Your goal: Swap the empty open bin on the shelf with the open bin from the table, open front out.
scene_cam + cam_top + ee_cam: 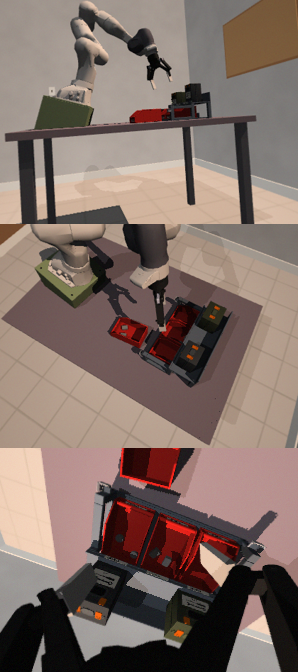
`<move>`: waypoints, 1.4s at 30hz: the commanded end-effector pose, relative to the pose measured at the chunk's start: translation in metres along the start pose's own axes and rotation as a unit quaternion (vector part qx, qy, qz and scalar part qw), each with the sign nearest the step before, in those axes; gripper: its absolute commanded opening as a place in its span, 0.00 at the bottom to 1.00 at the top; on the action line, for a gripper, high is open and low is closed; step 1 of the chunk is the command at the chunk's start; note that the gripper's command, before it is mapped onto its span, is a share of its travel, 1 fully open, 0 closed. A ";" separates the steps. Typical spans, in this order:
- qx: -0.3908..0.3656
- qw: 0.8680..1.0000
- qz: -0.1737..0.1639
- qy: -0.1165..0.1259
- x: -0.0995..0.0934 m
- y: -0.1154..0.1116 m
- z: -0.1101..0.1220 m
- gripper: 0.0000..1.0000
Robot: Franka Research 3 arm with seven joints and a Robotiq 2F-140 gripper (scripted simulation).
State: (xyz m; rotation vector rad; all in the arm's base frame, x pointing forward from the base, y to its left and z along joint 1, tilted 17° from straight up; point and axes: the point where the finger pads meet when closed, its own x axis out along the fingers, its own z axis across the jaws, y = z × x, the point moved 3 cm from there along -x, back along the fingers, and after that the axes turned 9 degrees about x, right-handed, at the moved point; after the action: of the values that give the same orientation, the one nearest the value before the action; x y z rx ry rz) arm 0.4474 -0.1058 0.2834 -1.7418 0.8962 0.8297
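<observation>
A mauve-brown table top [170,401] [106,129] [75,478] beneath a red bin [136,337] [147,115] [150,465], a dark grey shelf [156,361] [193,110] [98,518] and a green base block [58,290] [62,114].

An olive-green box with orange latches [212,317] [177,98] [174,620] is located right of centre in the top view. A black box with orange latches [191,358] [194,93] [108,598] is located below it. In the exterior view, a flat brown rectangular panel [262,39] is mounted on the grey wall [209,106], upper right; a dark flat mat [81,217] lies on the beige tiled floor [39,398] [152,198] [20,508], lower left.
</observation>
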 end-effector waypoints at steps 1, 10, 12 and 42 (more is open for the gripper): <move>0.014 1.000 -0.003 0.003 -0.001 -0.001 0.000 1.00; 0.034 0.999 -0.009 0.003 0.001 -0.003 0.007 1.00; 0.034 0.999 -0.009 0.003 0.001 -0.003 0.007 1.00; 0.071 0.997 -0.019 0.004 0.004 -0.005 0.019 1.00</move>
State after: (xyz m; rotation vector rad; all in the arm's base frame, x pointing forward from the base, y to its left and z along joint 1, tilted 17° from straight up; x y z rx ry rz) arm 0.4505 -0.0862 0.2759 -1.6498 0.8972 0.7375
